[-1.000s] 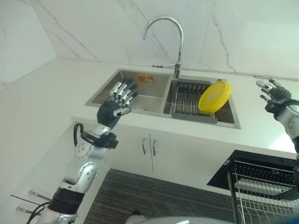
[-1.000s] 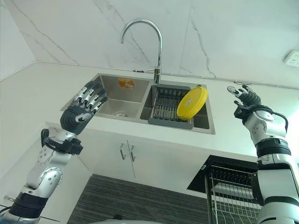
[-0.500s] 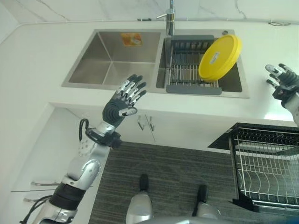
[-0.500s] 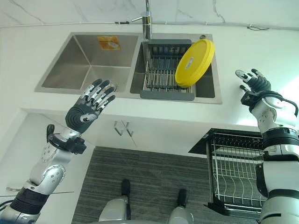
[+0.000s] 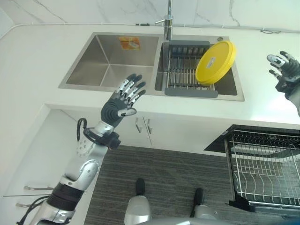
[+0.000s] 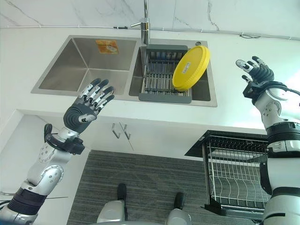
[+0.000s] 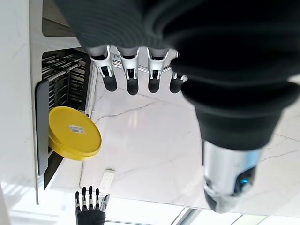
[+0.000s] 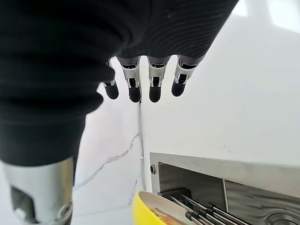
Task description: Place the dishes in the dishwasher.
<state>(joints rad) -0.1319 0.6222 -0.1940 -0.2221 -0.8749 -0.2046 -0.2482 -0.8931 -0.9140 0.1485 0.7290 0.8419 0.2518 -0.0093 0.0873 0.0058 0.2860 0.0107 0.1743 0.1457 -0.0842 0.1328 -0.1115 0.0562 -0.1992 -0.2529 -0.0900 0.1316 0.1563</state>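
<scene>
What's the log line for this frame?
left hand: open, empty, raised | right hand: open, empty | yellow plate: leaning in sink rack | dishwasher rack: out

White marble-veined wall [image 5: 93,11] behind a white countertop [image 5: 33,61]; steel double sink [image 5: 110,58] with a chrome faucet [image 5: 168,21]; white cabinet doors [image 6: 140,136] below; grey striped floor [image 5: 164,178].

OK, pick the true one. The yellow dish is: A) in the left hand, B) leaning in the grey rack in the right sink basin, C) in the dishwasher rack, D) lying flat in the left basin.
B: the yellow dish leans tilted in the grey rack, with both hands open and away from it.
</scene>
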